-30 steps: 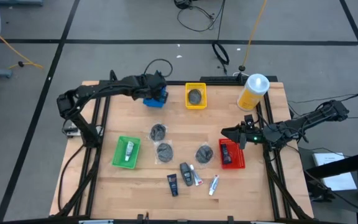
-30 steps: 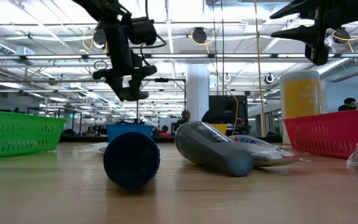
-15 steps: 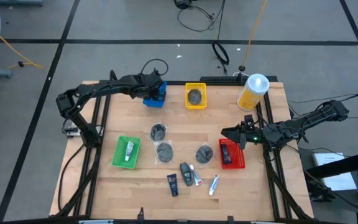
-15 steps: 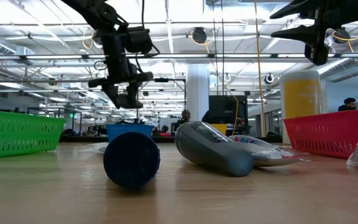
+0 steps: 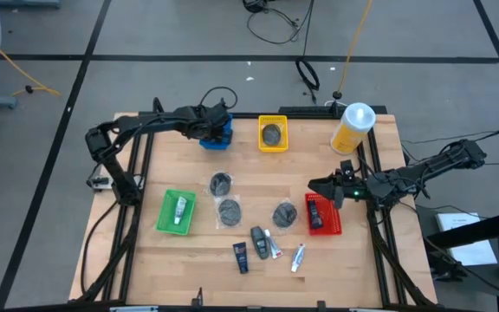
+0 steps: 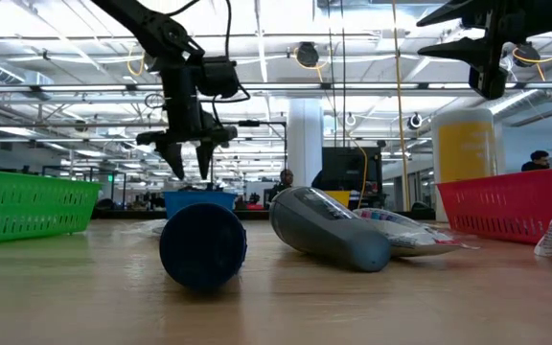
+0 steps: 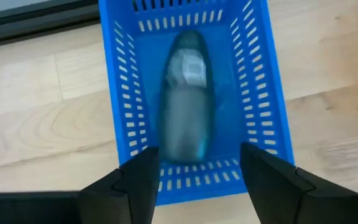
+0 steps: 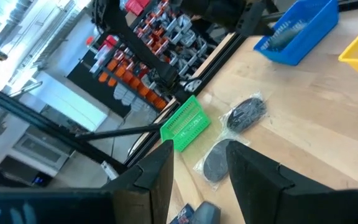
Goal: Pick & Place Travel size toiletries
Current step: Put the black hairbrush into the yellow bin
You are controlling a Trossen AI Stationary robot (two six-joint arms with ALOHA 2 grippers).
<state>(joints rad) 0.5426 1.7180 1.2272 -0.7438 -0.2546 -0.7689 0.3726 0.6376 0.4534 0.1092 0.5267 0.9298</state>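
Left gripper (image 7: pixel 194 180): I see it open, empty, directly over the blue tray (image 7: pixel 114 118).
Bottle (image 7: pixel 187 99): lies lengthwise inside the blue tray.
Right gripper (image 5: pixel 319 185): parted, empty, far off.

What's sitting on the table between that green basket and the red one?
In the high view, between the green basket and the red basket lie two of the round grey discs, both flat on the bare wood.
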